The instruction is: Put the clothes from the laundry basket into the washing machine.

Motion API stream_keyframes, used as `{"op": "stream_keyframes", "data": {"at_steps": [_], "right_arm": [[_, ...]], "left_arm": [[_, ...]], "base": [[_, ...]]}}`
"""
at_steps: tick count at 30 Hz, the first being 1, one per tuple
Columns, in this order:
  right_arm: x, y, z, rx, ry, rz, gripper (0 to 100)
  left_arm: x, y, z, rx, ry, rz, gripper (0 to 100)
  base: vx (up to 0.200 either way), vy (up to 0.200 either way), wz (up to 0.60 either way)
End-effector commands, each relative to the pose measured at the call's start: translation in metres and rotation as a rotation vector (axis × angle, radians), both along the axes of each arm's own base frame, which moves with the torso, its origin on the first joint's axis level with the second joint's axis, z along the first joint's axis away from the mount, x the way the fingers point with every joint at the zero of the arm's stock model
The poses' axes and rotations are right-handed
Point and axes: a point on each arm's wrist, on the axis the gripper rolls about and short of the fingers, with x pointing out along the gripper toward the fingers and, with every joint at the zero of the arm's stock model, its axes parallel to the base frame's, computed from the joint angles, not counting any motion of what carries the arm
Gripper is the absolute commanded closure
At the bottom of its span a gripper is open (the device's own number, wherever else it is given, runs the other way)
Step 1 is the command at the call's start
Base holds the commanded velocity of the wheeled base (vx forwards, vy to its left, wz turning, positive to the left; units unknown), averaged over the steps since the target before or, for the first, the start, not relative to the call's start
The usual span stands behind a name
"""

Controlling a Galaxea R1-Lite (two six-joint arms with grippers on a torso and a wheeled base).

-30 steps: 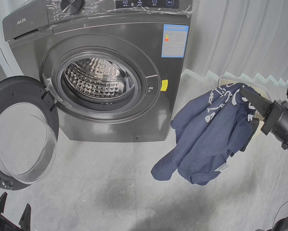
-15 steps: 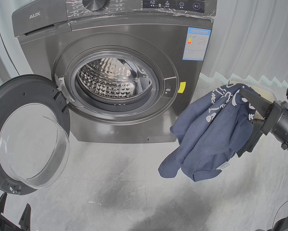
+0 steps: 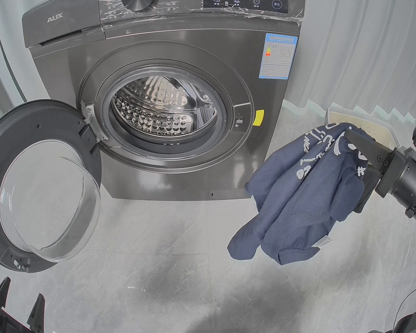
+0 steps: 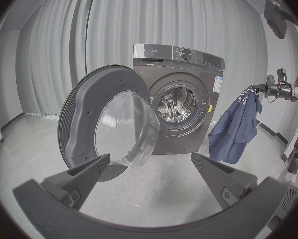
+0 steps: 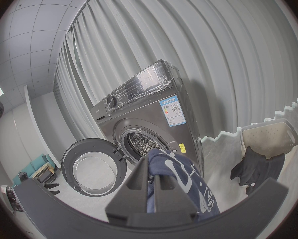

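Against a pale pleated curtain [image 3: 365, 38], on a grey marbled tile floor [image 3: 171, 264]: a grey front-loading washing machine [image 3: 171, 38], port facing forward. Swung fully open at the machine's left side, hinged at the left edge of the port: a round dark door with a clear glass bowl [image 3: 41, 186]. Inside the port, a perforated steel drum [image 3: 161, 107], bright metal exposed all round.

Out in front of the machine and off to its right: the right gripper [image 5: 154, 170], fingers pressed tight together on a bunched fold of a navy blue shirt with white print [image 3: 305, 195]. Shirt hanging loose below the fingers in long folds, lower end trailing back toward the machine's right front corner. Well apart from the port and outside the machine. Small white care tag [image 3: 323, 241] at the lower hem.

Farther right of the machine, close to the curtain: a cream perforated plastic laundry basket [image 5: 271, 136], with a black garment [image 5: 258, 168] draped over its rim and hanging down the outside.

Low in front of the machine, on the side of the open door: the left gripper [image 4: 149, 156], fingers spread wide apart, nothing between them.
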Motion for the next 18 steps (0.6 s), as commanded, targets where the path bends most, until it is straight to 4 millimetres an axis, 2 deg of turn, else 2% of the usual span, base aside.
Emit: {"op": "stream_keyframes", "data": {"at_steps": [1, 14, 18], "right_arm": [[0.0007, 0.0001, -0.0010, -0.002, 0.004, -0.002, 100], [0.0006, -0.0006, -0.0016, 0.003, 0.009, -0.004, 100], [0.0032, 0.0029, -0.0013, -0.010, 0.013, 0.010, 100]], "left_arm": [[0.0005, 0.0000, -0.0042, -0.001, 0.008, 0.000, 0], [0.0005, 0.0000, -0.0042, 0.001, 0.008, 0.000, 0], [0.0005, 0.0000, -0.0042, 0.001, 0.008, 0.000, 0]], "base": [[0.000, 0.200, 0.00], [0.000, 0.200, 0.00], [0.000, 0.000, 0.00]]}}
